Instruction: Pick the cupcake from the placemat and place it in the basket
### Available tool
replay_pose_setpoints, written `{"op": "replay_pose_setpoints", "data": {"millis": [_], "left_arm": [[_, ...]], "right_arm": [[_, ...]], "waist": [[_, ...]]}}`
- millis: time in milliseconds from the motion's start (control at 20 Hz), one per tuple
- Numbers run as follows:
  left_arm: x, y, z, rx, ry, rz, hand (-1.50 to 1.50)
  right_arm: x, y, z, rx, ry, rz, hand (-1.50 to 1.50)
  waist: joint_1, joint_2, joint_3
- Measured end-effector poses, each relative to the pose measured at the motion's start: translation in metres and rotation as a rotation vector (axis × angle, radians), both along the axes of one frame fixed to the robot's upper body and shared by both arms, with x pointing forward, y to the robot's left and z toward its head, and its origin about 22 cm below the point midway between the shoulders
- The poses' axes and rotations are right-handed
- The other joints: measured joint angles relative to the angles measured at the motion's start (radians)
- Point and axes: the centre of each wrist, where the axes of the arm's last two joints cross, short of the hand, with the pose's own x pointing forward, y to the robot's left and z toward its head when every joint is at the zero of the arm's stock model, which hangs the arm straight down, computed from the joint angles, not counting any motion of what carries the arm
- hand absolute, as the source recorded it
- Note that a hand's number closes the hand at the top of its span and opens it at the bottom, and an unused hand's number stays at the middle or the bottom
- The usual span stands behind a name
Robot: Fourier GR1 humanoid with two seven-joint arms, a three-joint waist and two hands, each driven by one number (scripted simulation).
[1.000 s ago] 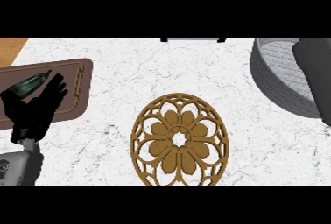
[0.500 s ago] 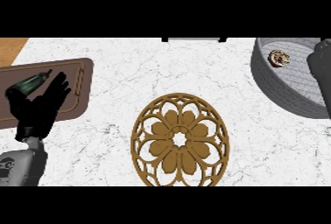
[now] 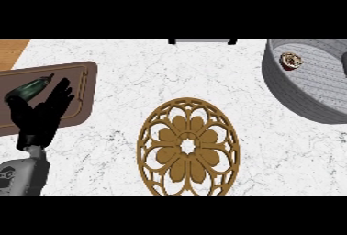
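One view only is given, taken from the robot's head and aimed steeply down onto the white marble counter (image 3: 122, 59). The left hand (image 3: 42, 114) is seen entering from the lower left edge, fingers straight and pointing away from the camera, so the far side of the counter is shown at the top. Everything to the right of that hand is covered: the gold placemat (image 3: 188, 147) near the middle, the grey basket (image 3: 298, 98) cut off by the right edge. No second view is supplied, so nothing is shared.
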Motion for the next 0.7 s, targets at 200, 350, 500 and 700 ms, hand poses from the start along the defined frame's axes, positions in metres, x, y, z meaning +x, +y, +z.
{"op": "replay_pose_setpoints", "data": {"millis": [200, 350, 500, 700], "left_arm": [[-0.002, 0.007, -0.002, -0.005, 0.008, 0.011, 0.00], [-0.002, 0.012, 0.002, -0.002, 0.007, 0.024, 0.00], [-0.005, 0.017, 0.005, -0.005, 0.011, 0.038, 0.00], [-0.011, 0.021, -0.002, 0.004, 0.017, 0.061, 0.00]], "right_arm": [[-0.013, -0.019, 0.014, 0.080, -0.139, -0.052, -1.50], [-0.032, -0.036, 0.015, 0.131, -0.213, -0.073, -1.50], [-0.060, -0.058, 0.013, 0.179, -0.243, -0.069, -1.50], [-0.103, -0.077, 0.009, 0.212, -0.196, -0.016, -1.50]], "waist": [[-0.015, -0.005, 0.000], [-0.030, -0.010, 0.000], [-0.043, -0.015, 0.000], [-0.061, -0.019, -0.001]]}}
